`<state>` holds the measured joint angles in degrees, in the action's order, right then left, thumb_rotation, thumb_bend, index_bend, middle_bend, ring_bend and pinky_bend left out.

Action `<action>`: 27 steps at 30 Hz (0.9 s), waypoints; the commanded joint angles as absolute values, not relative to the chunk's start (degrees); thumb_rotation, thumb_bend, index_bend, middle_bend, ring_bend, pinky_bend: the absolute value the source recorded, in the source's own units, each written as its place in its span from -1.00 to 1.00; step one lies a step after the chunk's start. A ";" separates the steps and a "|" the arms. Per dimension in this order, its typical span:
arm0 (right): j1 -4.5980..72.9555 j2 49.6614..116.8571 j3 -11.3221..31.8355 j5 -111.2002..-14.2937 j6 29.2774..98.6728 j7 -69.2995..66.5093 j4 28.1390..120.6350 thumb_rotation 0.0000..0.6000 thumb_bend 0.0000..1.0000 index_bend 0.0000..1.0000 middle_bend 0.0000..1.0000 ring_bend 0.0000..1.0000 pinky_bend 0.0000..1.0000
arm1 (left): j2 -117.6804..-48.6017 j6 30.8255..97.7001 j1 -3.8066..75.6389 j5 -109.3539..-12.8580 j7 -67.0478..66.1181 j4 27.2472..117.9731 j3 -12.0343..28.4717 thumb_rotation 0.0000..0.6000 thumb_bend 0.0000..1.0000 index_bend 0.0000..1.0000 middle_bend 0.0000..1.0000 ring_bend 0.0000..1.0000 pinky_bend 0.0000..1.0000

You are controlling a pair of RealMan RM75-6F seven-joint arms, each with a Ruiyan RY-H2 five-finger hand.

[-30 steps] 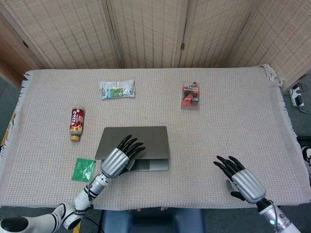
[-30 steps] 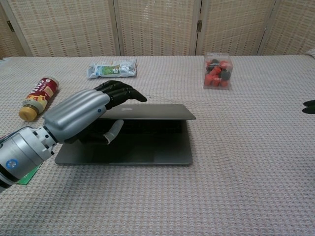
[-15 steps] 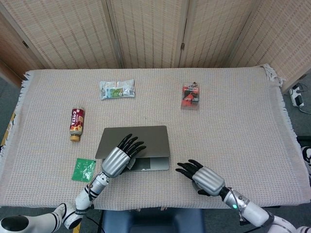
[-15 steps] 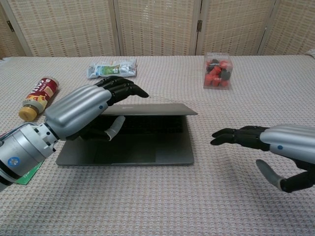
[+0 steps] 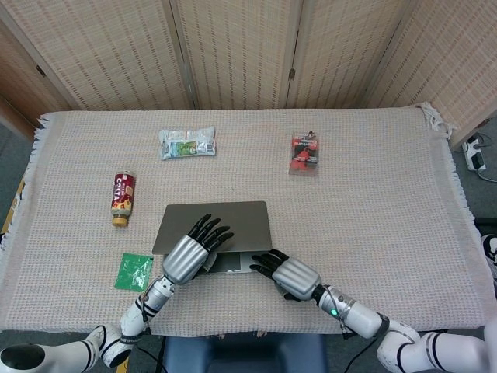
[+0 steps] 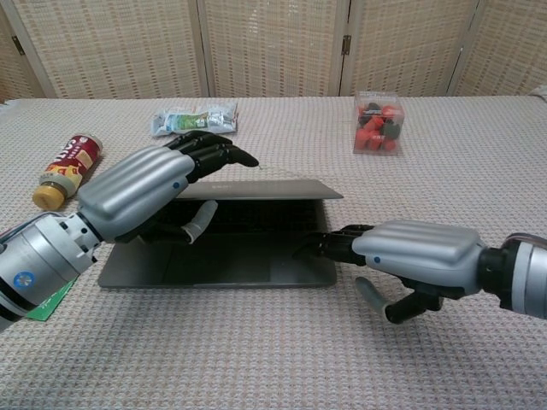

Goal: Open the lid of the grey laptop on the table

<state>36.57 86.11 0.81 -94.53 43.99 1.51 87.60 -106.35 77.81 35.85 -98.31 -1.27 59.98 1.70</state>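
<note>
Left hand (image 6: 141,192) apparently grips the grey laptop (image 6: 256,248) lid; empty, spread right hand (image 6: 410,256) alongside.

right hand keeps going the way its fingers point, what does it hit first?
Likely the grey laptop: the right hand points left at its near right corner, fingertips at the base edge below the part-raised lid. Whether they touch is unclear.

On the cloth-covered desk (image 5: 373,194) lie a brown bottle (image 5: 123,198) at left, a green sachet (image 5: 133,271) nearer, a snack packet (image 5: 187,143) far, and a clear box (image 5: 304,153) of red pieces.
</note>
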 commanded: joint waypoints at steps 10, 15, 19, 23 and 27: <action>40.27 92.32 1.15 -92.87 42.78 6.83 81.47 1.00 0.75 -1.00 -1.00 -0.94 -1.00 | -106.21 78.23 35.68 -98.13 -1.45 60.03 1.47 1.00 0.41 -0.64 -0.60 -0.81 -1.00; 40.84 93.28 0.95 -91.47 42.49 9.88 80.51 1.00 0.75 -0.96 -1.00 -0.92 -1.00 | -106.07 78.28 35.50 -97.93 -1.34 59.95 1.33 1.00 0.41 -0.65 -0.60 -0.82 -1.00; 41.09 93.75 0.67 -90.44 42.37 11.55 80.01 1.00 0.75 -0.91 -1.00 -0.91 -1.00 | -106.06 78.19 35.45 -97.71 -1.24 59.77 1.34 1.00 0.41 -0.66 -0.60 -0.83 -1.00; 41.56 94.35 0.24 -89.47 41.75 13.19 79.35 1.00 0.75 -0.90 -1.00 -0.91 -1.00 | -106.22 78.24 35.51 -97.64 -1.04 59.66 1.41 1.00 0.41 -0.66 -0.60 -0.83 -1.00; 41.88 94.87 -0.06 -88.77 41.56 14.22 79.12 1.00 0.75 -0.90 -1.00 -0.90 -1.00 | -106.21 78.25 35.65 -97.78 -1.17 59.74 1.36 1.00 0.41 -0.67 -0.60 -0.84 -1.00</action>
<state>41.81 94.77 0.01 -88.87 41.60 14.12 79.17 -106.21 78.25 35.64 -97.77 -1.16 59.73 1.37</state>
